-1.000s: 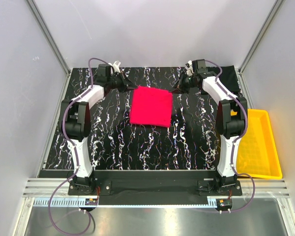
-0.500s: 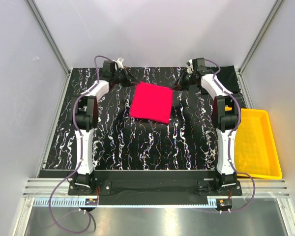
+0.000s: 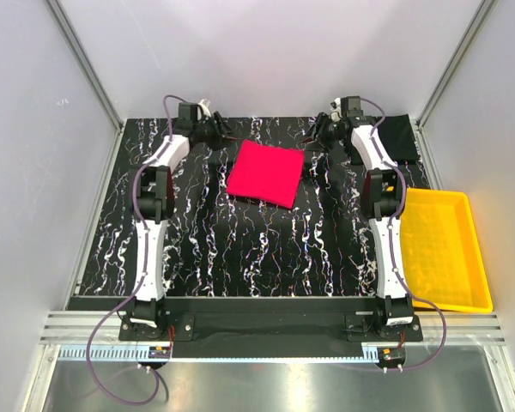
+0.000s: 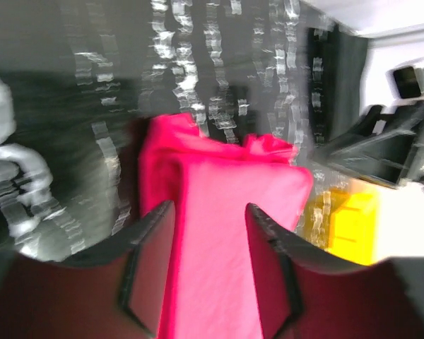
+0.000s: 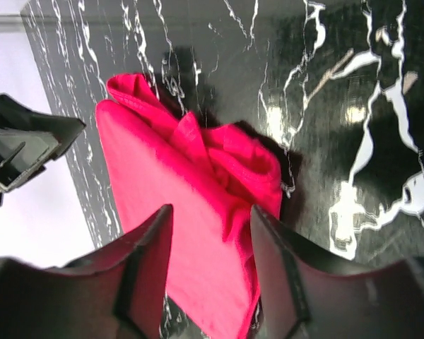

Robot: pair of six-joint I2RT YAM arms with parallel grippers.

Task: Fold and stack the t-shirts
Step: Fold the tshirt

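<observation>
At the far middle of the black white-veined tabletop [image 3: 197, 240] lies a folded crimson-red cloth t-shirt [image 3: 264, 174]; a plain black t-shirt [image 3: 401, 136] sits in the far right corner. The left gripper [image 3: 221, 139] and right gripper [image 3: 316, 140] flank the red one, fingers wide, empty.

Left wrist view blurred; black t-shirt [image 3: 403, 137] (far right corner) partly hidden by right arm [image 3: 373, 156].

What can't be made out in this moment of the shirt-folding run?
- Black t-shirt: top view, a small dark patch at the far right corner; its fold is unreadable.
- Red t-shirt: both wrist views cut off its near part at the bottom edge.
- Left wrist view: blur smears the cloth's folds.
- Left claw, right claw: tiny in the top view; open in the wrist views.
</observation>
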